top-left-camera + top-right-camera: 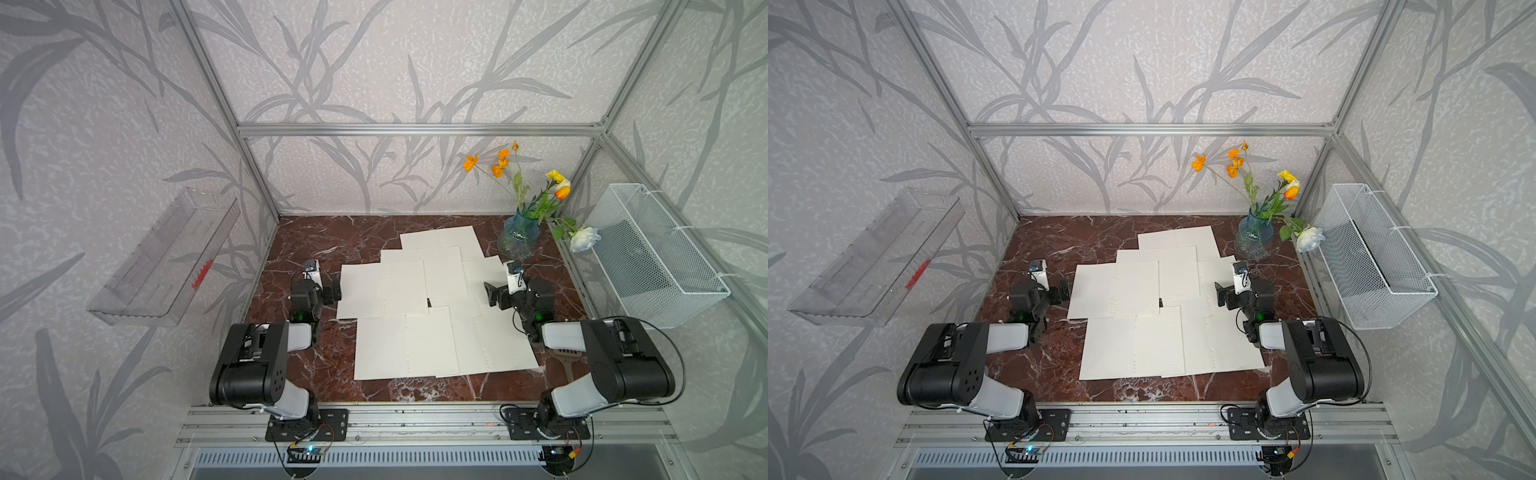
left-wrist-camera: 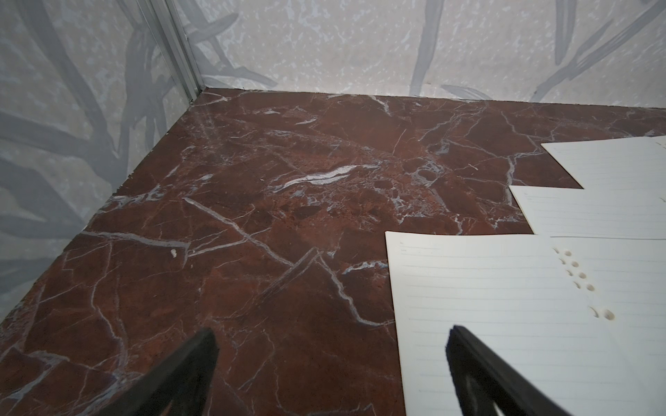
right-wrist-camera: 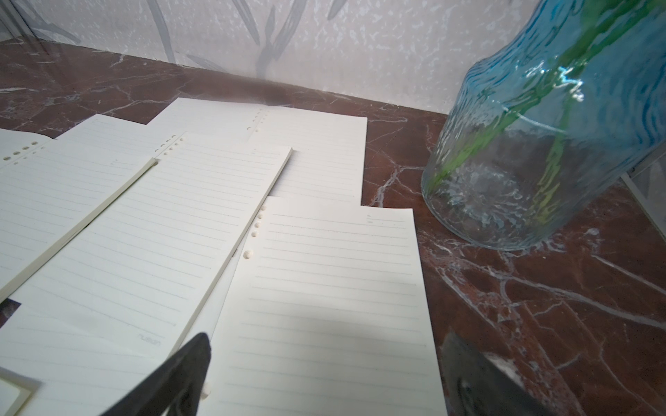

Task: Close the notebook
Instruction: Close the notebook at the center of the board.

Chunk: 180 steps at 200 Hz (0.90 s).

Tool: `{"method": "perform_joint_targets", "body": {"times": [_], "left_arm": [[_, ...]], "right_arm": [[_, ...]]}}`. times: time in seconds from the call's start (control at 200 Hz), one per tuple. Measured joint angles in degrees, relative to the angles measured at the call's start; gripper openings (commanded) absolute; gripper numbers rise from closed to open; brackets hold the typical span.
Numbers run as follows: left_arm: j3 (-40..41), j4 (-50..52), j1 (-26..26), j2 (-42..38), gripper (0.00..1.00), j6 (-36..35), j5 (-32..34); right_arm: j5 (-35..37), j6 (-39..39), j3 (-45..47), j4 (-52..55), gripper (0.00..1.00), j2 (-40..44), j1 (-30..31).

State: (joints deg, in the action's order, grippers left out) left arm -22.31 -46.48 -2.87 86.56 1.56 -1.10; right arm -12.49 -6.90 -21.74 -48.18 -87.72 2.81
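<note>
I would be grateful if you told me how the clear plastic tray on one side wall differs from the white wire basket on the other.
The clear plastic tray is transparent and solid-walled; the white wire basket is opaque white mesh. The tray looks shallow, the basket deeper. A small red marking is on the tray's side wall; the basket seems empty. Both hang on side walls, above the marble tabletop.

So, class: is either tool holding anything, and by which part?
Nothing is held. The left tool and right tool both stand open, the left at the edge of the lined pages, the right above them.
</note>
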Motion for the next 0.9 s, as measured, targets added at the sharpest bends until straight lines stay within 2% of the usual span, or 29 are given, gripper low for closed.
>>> {"method": "perform_joint_targets", "body": {"times": [0.17, 0.295, 0.46, 0.635, 0.79, 0.9], "left_arm": [[-0.28, 1.20, 0.02, 0.00, 1.00, 0.07, 0.55], [-3.02, 7.69, 0.02, -1.27, 1.00, -0.02, 0.39], [-6.88, 15.78, 0.09, -8.79, 1.00, 0.46, 0.63], [-8.79, 24.15, 0.26, -16.81, 1.00, 4.94, 1.75], [-13.42, 34.71, 0.96, -23.23, 1.00, 13.20, 6.58], [-16.15, 40.79, 1.01, -28.59, 1.00, 19.23, 10.19]], "right_arm": [[-0.07, -0.02, -0.15, 0.11, 0.99, 0.00, 0.00], [-0.17, -0.02, -5.64, 9.35, 0.99, 0.46, 0.00], [0.22, 0.02, -16.61, 23.89, 0.99, 4.57, 0.68], [1.75, 0.48, -18.16, 30.34, 0.99, 11.91, 3.76], [7.76, 2.21, -18.88, 36.50, 0.99, 16.26, 9.07], [16.41, 2.71, -21.59, 42.47, 0.99, 17.88, 14.40]]}}
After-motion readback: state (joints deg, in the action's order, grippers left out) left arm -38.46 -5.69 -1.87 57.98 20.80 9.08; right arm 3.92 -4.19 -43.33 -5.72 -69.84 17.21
